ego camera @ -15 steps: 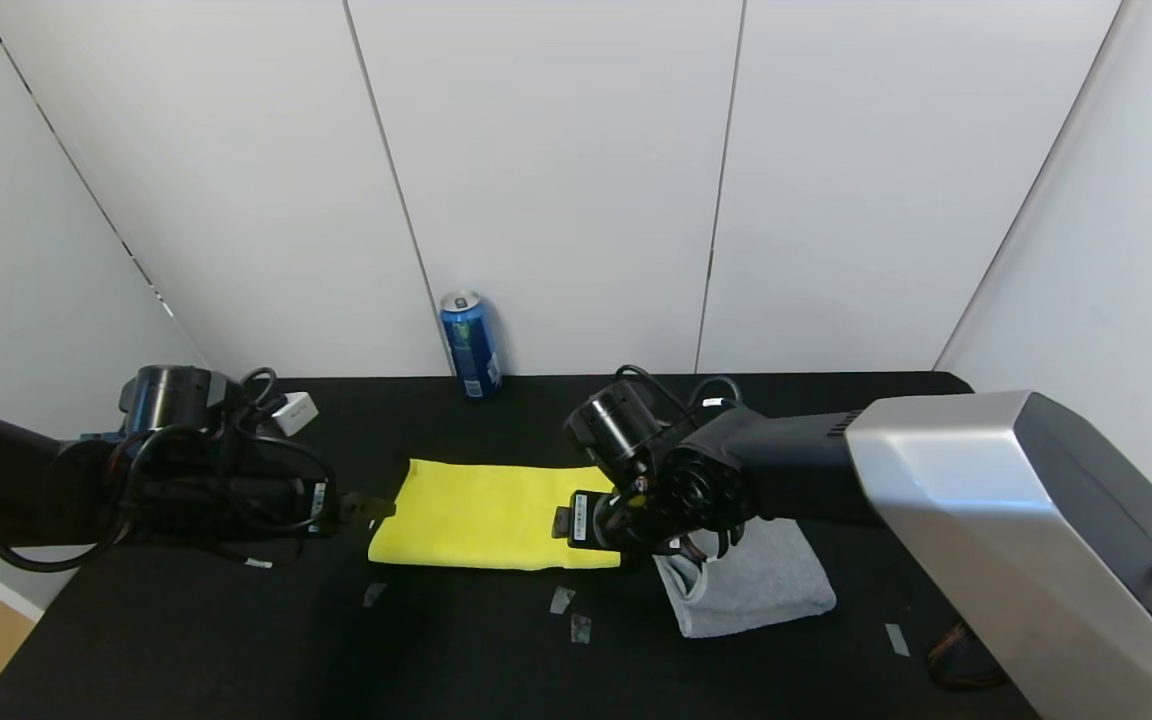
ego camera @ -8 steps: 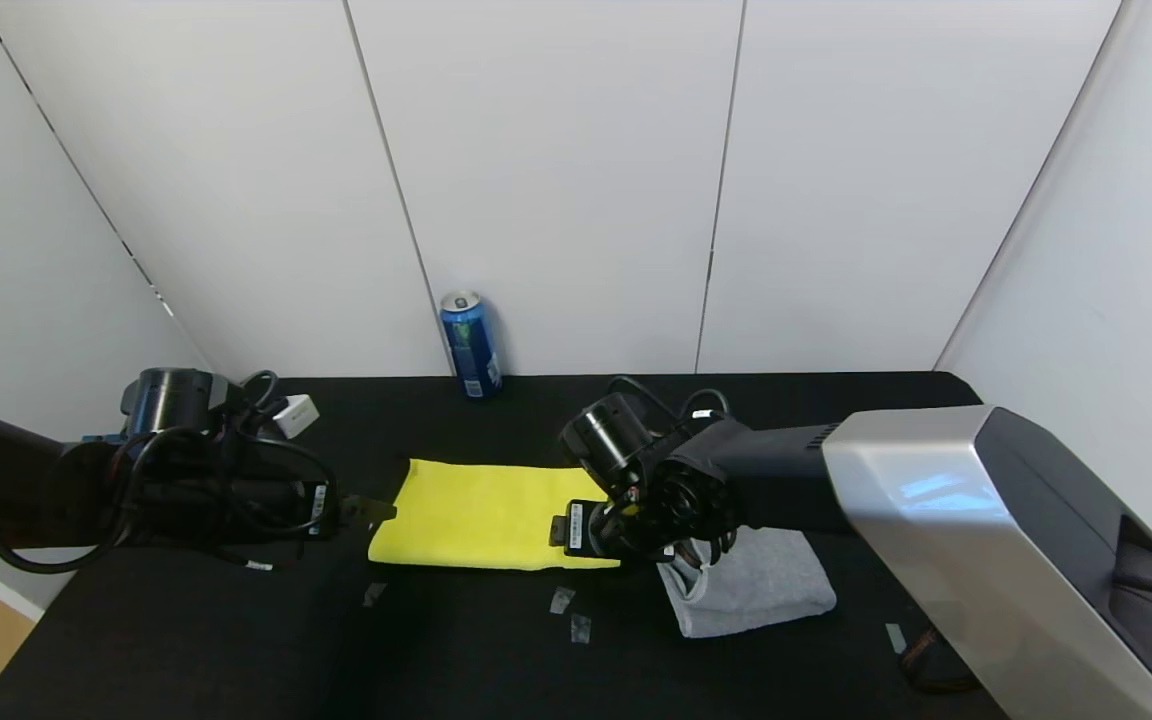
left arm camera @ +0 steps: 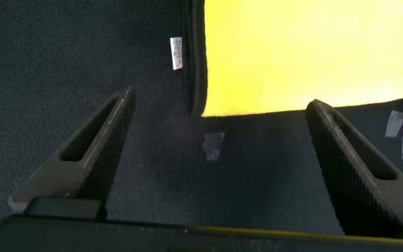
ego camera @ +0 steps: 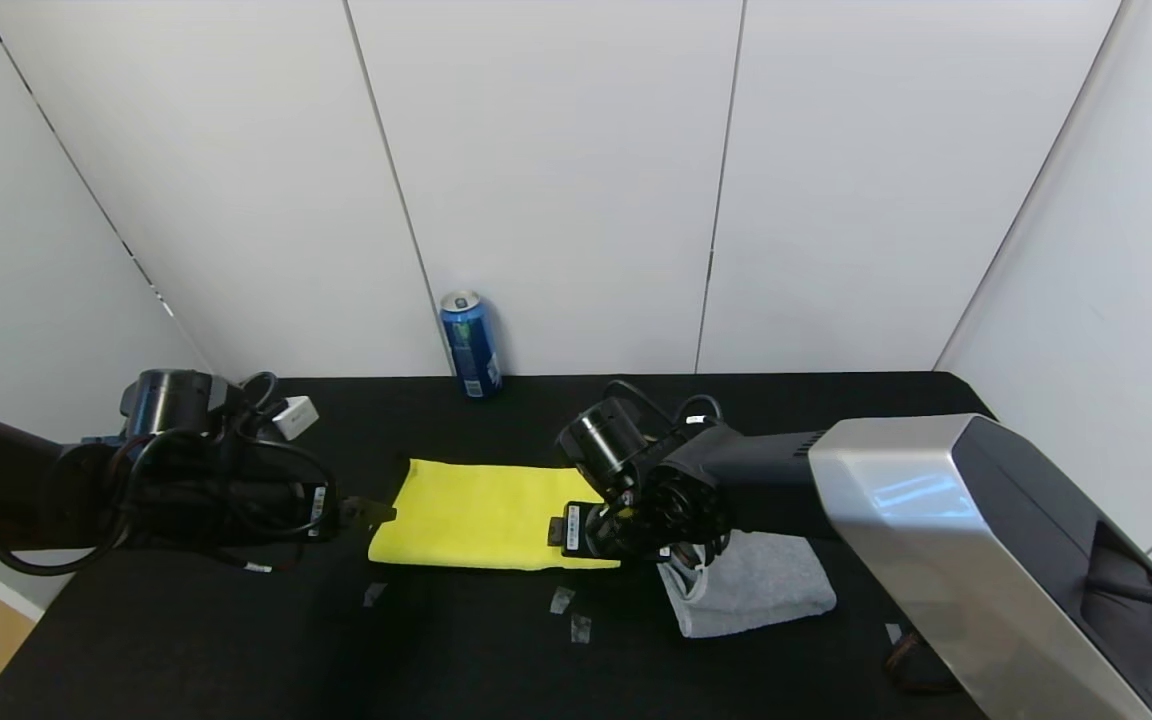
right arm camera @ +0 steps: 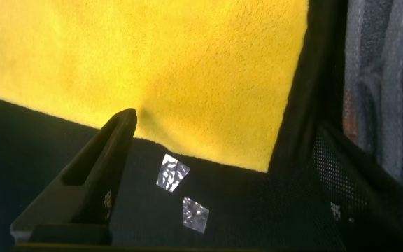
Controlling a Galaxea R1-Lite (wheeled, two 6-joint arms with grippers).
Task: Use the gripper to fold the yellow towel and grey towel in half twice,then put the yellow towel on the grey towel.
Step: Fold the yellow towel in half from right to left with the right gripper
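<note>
**A:** Head view first, starting at the left. What do you make of that side?

**B:** The left pincer (ego camera: 371, 510) hangs low over the black table (ego camera: 186, 640), just beside the left short edge of the yellow towel (ego camera: 481, 515). In the left wrist view its fingers (left arm camera: 89, 150) are spread wide with nothing between them; the towel's near corner, with its dark edging, lies just beyond the tips.

**A:** And the yellow towel itself?

**B:** It lies flat in the middle of the table as a long strip, so I judge it has had one fold and the second is not yet made. A blue can (ego camera: 471, 345) stands well behind it at the wall, and a few bits of tape (ego camera: 561, 600) lie on the table in front.

**A:** Moving right?

**B:** The right pincer (ego camera: 576, 528) sits at the towel's right short edge. The right wrist view shows its fingers (right arm camera: 93, 175) wide apart as well, gripping nothing, one tip touching or just above the yellow cloth near its front edge.

**A:** And the grey towel?

**B:** The grey towel (ego camera: 756, 590) is just right of the yellow one, partly under the right arm, already a compact bundle; it looks fully folded. What I reckon remains: the yellow towel's second fold, then placing it on the grey.
</note>
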